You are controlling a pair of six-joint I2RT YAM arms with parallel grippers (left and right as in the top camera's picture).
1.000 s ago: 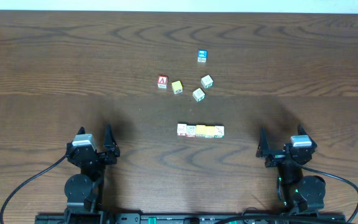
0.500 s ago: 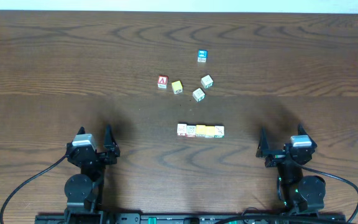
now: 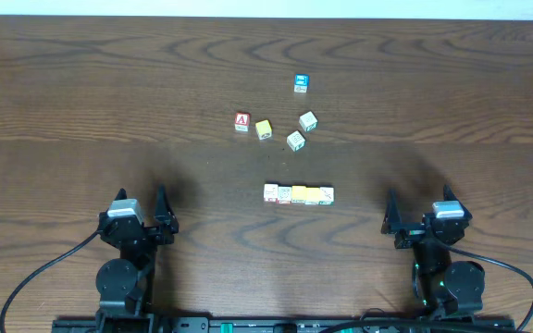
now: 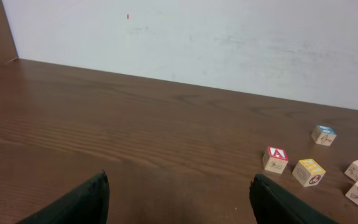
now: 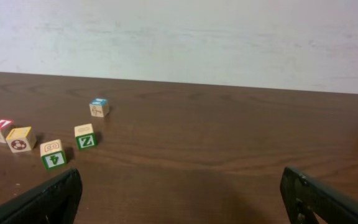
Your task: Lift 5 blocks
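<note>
Soft, even light covers the table (image 3: pixel 63 111), casting faint diffuse shadows; wrist views sharp.

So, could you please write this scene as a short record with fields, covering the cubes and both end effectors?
surface: wooden table
row of five blocks: side by side in one line, two yellow among whitish ones, not lifted
loose cubes beyond the row: blue-faced cube, red cube marked A, yellow cube, two whitish cubes
left end effector: open, empty, apart from all cubes
right end effector: open, empty, apart from all cubes
</note>
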